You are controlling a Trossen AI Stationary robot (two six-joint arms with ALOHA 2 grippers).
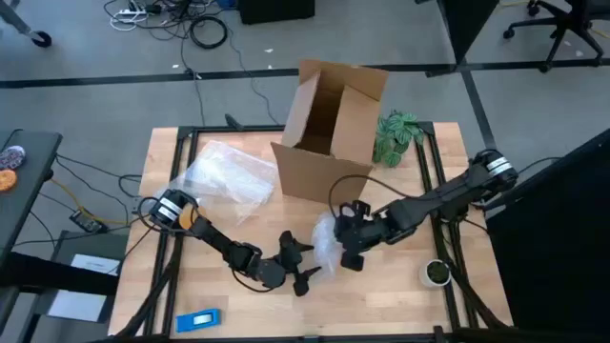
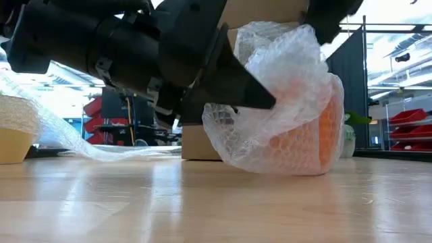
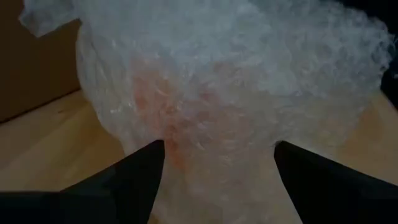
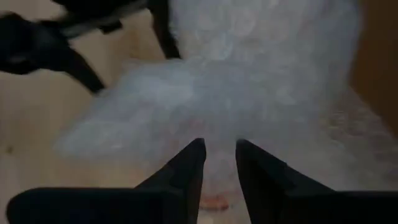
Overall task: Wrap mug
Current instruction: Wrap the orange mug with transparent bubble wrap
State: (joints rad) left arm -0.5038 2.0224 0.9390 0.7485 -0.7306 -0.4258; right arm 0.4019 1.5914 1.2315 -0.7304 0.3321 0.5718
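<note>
Wooden desk (image 1: 191, 286), seen from above, with cardboard box (image 1: 329, 133) at rear centre. Orange mug (image 2: 304, 145) upright near desk centre, draped in bubble wrap (image 2: 283, 88). Left gripper (image 1: 297, 263) spread wide just beside the wrapped mug. Right gripper (image 1: 348, 233) on the opposite side, fingers nearly together, pinching bubble wrap. Spare wrap sheet (image 1: 224, 176) lying rear left.

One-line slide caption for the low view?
Orange mug swathed in bubble wrap on the table, dark gripper finger touching the wrap.
</note>
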